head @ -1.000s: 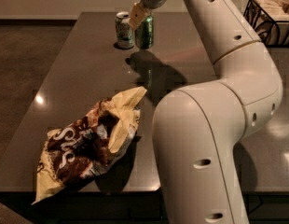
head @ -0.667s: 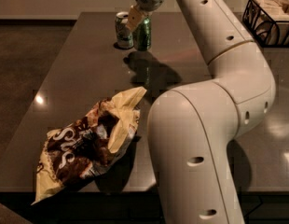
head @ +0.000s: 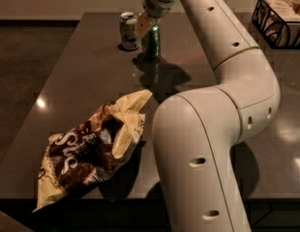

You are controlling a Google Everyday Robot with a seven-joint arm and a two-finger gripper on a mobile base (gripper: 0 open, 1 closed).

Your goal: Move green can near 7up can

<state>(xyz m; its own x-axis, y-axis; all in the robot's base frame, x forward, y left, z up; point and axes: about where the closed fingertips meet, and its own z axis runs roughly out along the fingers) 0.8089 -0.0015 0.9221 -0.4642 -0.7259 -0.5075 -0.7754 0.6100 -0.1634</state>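
Observation:
The green can [head: 151, 41] stands upright on the dark table [head: 82, 81] at the far end, just right of the 7up can [head: 128, 30], a narrow gap between them. The 7up can is pale with green patches and a silver top. My gripper [head: 146, 28] comes down from above at the top of the green can, its pale tip on the can's left upper side, between the two cans. The wrist hides the green can's top.
A crumpled brown and yellow chip bag [head: 89, 151] lies on the near left of the table. A black wire basket [head: 280, 16] stands at the far right. My white arm [head: 213, 129] covers the middle and right of the view.
The green can and the gripper now sit slightly lower in the view, still beside the 7up can. The arm's elbow has shifted a little left. The 7up can has not moved.

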